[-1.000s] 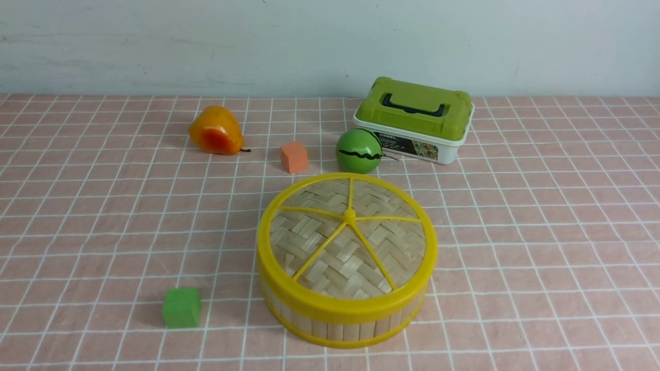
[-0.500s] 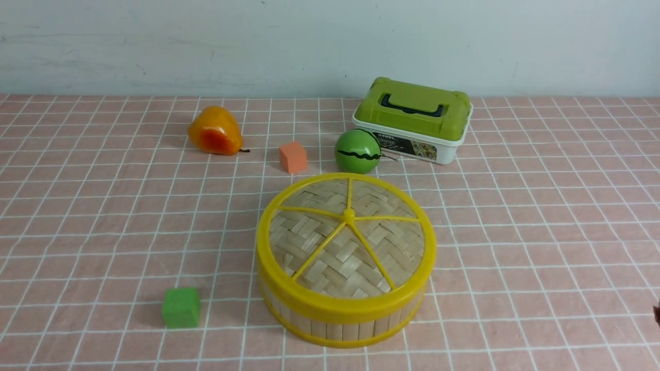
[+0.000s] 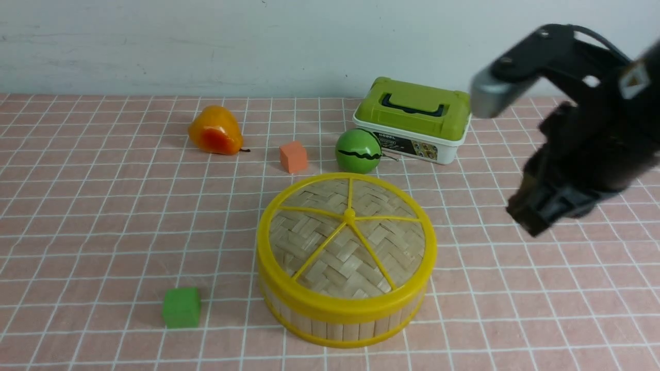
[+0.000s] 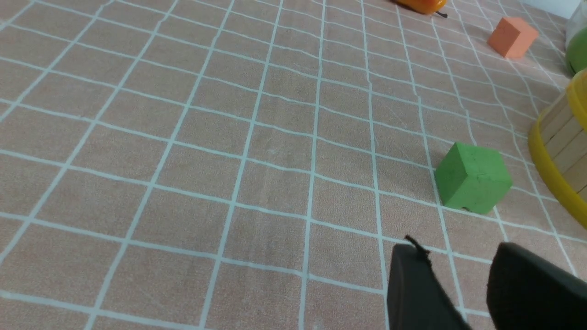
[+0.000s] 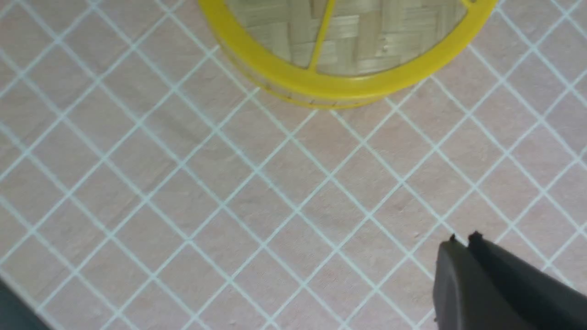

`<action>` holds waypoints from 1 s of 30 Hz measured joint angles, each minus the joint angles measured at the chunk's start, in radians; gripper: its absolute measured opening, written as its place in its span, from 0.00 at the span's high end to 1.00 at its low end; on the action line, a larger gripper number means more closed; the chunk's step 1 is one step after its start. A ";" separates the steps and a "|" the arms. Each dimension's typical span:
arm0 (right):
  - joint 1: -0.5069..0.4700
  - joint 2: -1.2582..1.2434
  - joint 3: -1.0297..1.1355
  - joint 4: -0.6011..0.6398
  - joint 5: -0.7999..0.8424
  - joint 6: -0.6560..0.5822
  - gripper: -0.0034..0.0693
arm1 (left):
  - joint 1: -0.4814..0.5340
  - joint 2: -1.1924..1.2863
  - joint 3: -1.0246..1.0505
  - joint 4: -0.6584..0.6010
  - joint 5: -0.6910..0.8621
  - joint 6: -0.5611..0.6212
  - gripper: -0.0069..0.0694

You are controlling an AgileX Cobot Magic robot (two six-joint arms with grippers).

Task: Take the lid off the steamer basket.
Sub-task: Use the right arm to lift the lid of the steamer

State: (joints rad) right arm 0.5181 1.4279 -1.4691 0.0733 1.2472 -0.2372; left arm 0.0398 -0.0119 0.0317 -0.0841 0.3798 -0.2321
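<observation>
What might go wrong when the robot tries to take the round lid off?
The right gripper is shut, so unless it opens first, it might just bump the lid and push it.
The lid sits on the steamer basket, so the basket might slide or lift along with it.
The green ball is close behind the lid, so a knock might send it rolling.

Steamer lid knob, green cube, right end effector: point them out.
Lid knob [image 3: 349,213]: front view, its top.
Green cube [image 4: 477,178]: left wrist view, its side.
Right end effector [image 5: 464,239]: right wrist view, between fingertips.
</observation>
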 joint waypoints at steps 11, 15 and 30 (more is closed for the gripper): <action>0.090 0.356 -0.358 -0.027 0.000 0.124 0.75 | 0.000 0.000 0.000 0.000 -0.001 0.000 0.60; 0.090 0.480 -0.457 0.017 0.000 0.124 0.53 | 0.000 0.000 0.000 0.000 -0.002 0.000 0.60; 0.090 0.680 -0.522 0.025 -0.080 0.184 0.43 | 0.000 0.000 0.000 0.000 -0.002 0.000 0.60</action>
State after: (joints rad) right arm 0.6078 2.1076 -1.9908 0.0983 1.1672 -0.0529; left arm 0.0398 -0.0119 0.0317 -0.0841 0.3774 -0.2321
